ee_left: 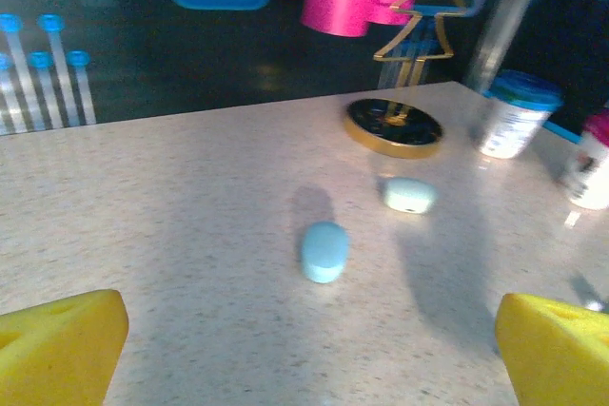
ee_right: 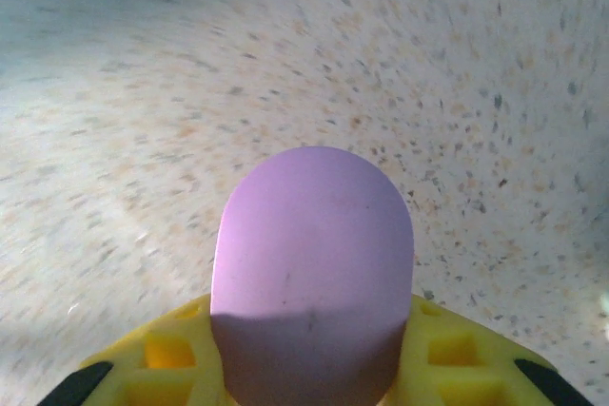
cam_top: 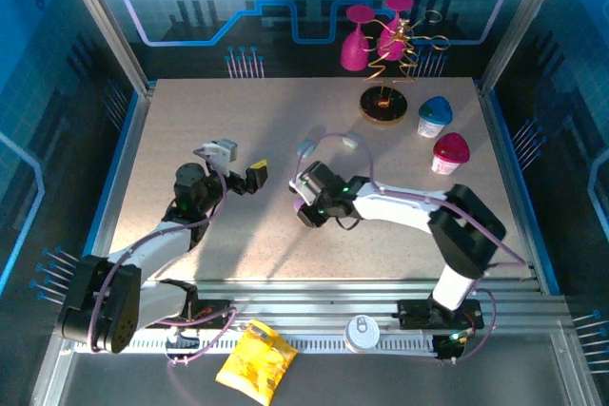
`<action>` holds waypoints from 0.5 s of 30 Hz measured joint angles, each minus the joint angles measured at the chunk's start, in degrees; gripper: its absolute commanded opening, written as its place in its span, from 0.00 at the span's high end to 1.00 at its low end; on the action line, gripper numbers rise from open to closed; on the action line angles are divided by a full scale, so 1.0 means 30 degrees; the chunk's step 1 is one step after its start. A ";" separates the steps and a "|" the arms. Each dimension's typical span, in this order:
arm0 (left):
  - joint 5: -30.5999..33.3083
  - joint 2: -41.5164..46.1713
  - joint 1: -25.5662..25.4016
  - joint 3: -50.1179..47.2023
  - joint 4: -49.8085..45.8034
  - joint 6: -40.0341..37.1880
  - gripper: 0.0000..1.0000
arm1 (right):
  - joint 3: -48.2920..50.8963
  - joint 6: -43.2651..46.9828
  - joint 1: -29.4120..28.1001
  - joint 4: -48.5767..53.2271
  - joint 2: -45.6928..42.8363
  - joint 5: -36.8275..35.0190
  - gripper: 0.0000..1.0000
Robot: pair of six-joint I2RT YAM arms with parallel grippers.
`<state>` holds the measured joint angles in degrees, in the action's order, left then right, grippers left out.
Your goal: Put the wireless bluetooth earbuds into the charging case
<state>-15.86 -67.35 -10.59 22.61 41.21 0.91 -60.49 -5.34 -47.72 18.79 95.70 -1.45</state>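
Where the yellow fingers point(ee_right: 166, 349) of the right gripper point(ee_right: 312, 373) are drawn in, a purple charging case point(ee_right: 312, 254) is clamped between them. The fingers point(ee_left: 62, 339) of the left gripper point(ee_left: 309, 354) are spread wide, with nothing held. Beyond them, a pale blue case point(ee_left: 324, 251) and a whitish case point(ee_left: 409, 195) are laid apart on the speckled table point(ee_left: 190, 197).

The left arm point(cam_top: 152, 244) and the right arm point(cam_top: 400, 204) are built alike: smooth white link shells between chunky black joint housings, with a thin lilac cable point(cam_top: 335, 136) trailing along each (it runs down to the black bases). The left gripper point(ee_left: 304, 358) has plain bright yellow wedge fingers point(ee_left: 57, 349). The right gripper point(ee_right: 311, 368) has yellow fingers with square cut-out pockets and black parts at their outer edges.
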 measured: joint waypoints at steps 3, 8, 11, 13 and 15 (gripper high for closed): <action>-0.3104 0.0000 -0.0095 0.0146 -0.0007 -0.0823 0.01 | -0.0015 0.2157 0.1457 0.0583 -0.2055 0.2659 0.78; -0.7664 -0.0350 -0.0918 0.0590 0.0248 -0.1814 0.01 | -0.1158 0.5399 0.3293 0.3373 -0.4095 0.5996 0.78; -1.0185 -0.1056 -0.1268 0.1188 0.0503 -0.1821 0.01 | -0.1865 0.6892 0.3432 0.5289 -0.4692 0.7147 0.78; -1.1468 -0.1450 -0.1603 0.1537 0.0510 -0.1821 0.01 | -0.2229 0.7555 0.3432 0.6244 -0.4983 0.7643 0.78; -1.2655 -0.1814 -0.1945 0.1785 0.0503 -0.1814 0.01 | -0.2535 0.8065 0.3432 0.6972 -0.5180 0.8014 0.79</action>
<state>-53.82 -72.79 -16.43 27.97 42.72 -4.54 -68.10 18.85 -37.43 39.70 80.16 22.59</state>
